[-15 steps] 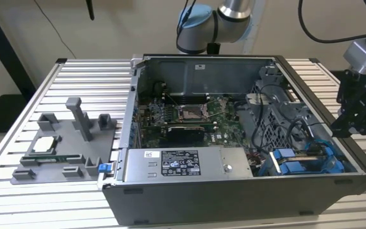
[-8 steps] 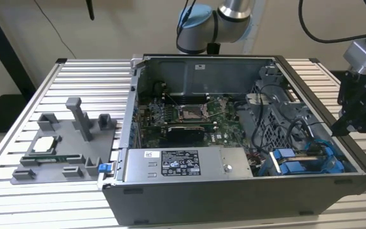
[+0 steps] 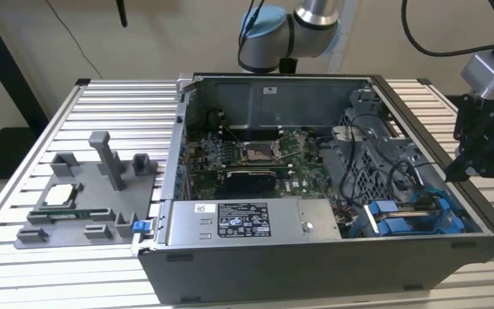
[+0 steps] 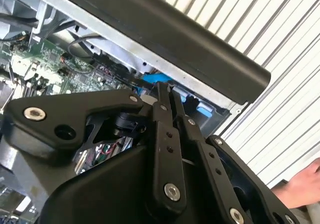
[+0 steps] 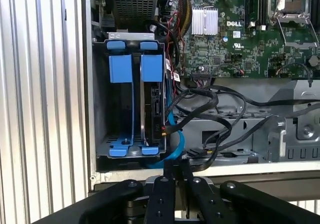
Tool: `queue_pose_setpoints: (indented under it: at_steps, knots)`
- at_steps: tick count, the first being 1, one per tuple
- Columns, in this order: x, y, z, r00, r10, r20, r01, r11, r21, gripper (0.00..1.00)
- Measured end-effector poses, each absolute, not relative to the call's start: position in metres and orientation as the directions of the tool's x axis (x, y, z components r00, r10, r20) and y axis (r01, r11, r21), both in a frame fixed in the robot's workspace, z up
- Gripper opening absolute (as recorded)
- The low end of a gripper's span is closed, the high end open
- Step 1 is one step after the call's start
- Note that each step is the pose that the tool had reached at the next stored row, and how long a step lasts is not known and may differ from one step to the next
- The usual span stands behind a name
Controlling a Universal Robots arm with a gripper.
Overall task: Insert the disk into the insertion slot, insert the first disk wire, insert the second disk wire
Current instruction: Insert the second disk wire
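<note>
Cables (image 5: 210, 109) crowd the case (image 3: 316, 270) beside the insertion slot (image 5: 100, 109), where we see the disk (image 5: 152, 104) seated on edge in blue carriers. Our gripper (image 3: 468, 168) hangs over the case's wall by that bay, fingers (image 4: 162, 109) pressed together, empty.

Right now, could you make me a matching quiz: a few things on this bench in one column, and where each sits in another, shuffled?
1. black robot gripper
2. silver labelled power-supply box
3. grey plastic parts fixture
4. grey sheet-metal drive bay with blue carriers

A. inside the open grey computer case, near corner at the exterior view's right
B. on the slatted metal table, exterior view's left of the case
C. over the case's wall at the exterior view's right
D. inside the case, middle of its near wall

Pairs: 1-C, 2-D, 3-B, 4-A.
</note>
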State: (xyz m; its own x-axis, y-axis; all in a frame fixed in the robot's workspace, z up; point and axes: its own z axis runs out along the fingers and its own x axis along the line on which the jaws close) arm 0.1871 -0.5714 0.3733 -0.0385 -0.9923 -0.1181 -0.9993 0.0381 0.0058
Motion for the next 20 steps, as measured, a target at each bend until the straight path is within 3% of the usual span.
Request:
queue_pose_setpoints:
  at_steps: [20]
  knots:
    - [0.120, -0.572, 0.381, -0.038, -0.990, -0.138, -0.999, 0.039, -0.003, 0.00]
